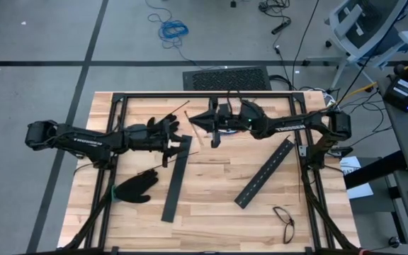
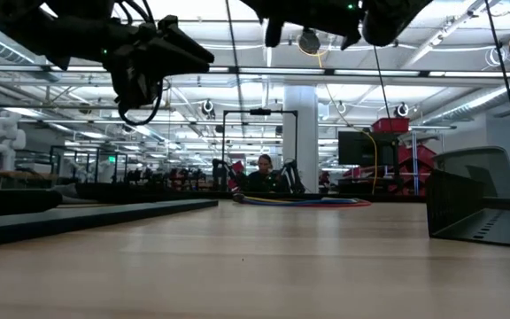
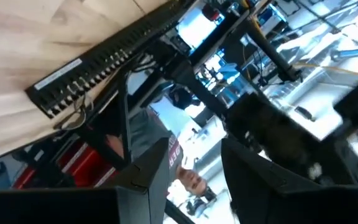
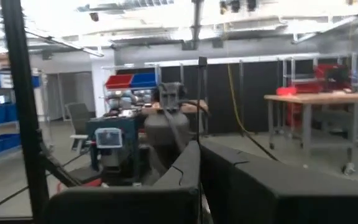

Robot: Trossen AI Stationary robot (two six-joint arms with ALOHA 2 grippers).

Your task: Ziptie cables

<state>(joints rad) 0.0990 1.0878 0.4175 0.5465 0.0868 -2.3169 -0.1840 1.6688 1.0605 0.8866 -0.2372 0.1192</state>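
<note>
The cables, red, blue and yellow wires, lie flat on the table toward its far side, with no gripper on them. My right gripper hangs above the table's far middle, pointing toward the left, shut on a thin dark ziptie. My left gripper hovers just to its left, above the top end of a black bar. Its fingers stand apart and I see nothing between them. In the low view both grippers hang well clear of the tabletop. My right gripper pinches the ziptie nearer its head, where its two shut fingers meet. The strip rises straight out past the fingertips, clear of the table, and ends in a small dark head.
Two long black bars lie on the table, one below my left gripper and a slotted one slanting at the right. A black glove lies near left and a pair of glasses near right. A black frame rims the table.
</note>
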